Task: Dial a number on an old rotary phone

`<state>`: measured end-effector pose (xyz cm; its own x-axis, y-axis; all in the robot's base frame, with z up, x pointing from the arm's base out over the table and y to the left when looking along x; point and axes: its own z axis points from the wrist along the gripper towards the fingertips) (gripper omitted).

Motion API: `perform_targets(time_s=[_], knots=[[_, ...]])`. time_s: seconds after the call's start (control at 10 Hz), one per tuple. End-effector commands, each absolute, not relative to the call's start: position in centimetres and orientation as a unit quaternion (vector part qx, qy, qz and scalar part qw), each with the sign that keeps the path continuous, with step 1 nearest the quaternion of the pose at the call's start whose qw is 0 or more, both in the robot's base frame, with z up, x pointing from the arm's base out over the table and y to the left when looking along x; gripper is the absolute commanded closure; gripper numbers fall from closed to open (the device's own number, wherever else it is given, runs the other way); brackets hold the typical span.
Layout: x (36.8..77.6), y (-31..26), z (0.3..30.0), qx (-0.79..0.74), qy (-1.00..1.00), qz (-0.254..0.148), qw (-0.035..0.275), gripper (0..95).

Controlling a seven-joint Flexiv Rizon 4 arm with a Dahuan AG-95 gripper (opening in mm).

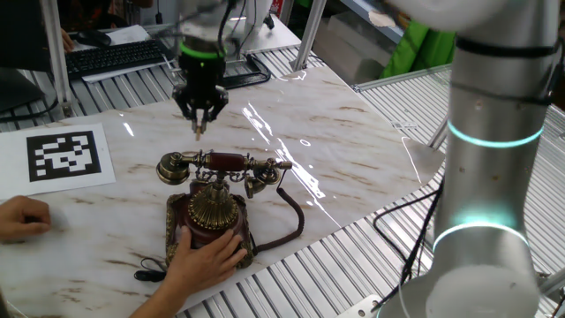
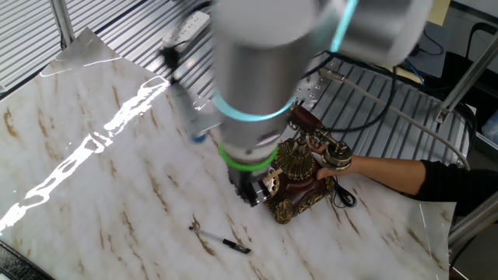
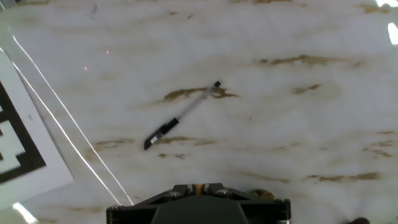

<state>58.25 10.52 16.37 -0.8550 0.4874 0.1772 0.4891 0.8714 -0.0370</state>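
The claw [image 1: 199, 129] hangs above the marble-patterned tabletop [image 1: 353, 141], pointing down, its fingers drawn together to a narrow tip with a small tan stick between them. It is just beyond the old rotary phone [image 1: 214, 205], clear of the handset that lies across the cradle.

A person's hand [image 1: 205, 261] rests against the near side of the phone's base, and a second hand [image 1: 22, 219] lies on the tabletop at the left edge of that view. The dark cord [image 1: 291, 221] loops off the phone's right side toward the tabletop's edge. A pen [image 3: 181, 116] lies alone on the marble. A printed black-and-white marker sheet [image 1: 64, 155] lies flat to the left, well apart from the phone. A black keyboard [image 1: 115, 58] sits beyond the far edge.

Bare marble stretches right of and behind the phone; slatted metal borders the tabletop.

In the other fixed view the arm's body [image 2: 264, 70] covers the claw and much of the phone. The hand view shows only the claw's dark housing at the bottom edge, not the fingertips or the phone.
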Motion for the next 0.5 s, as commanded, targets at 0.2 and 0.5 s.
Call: perform_targets(time_s=[0.2, 0.5], knots=[[56.7, 8.6, 17.2, -0.231, -0.968, -0.009, 0.097, 95.0], [55.9, 7.2, 17.2, -0.230, -0.968, -0.008, 0.097, 95.0]])
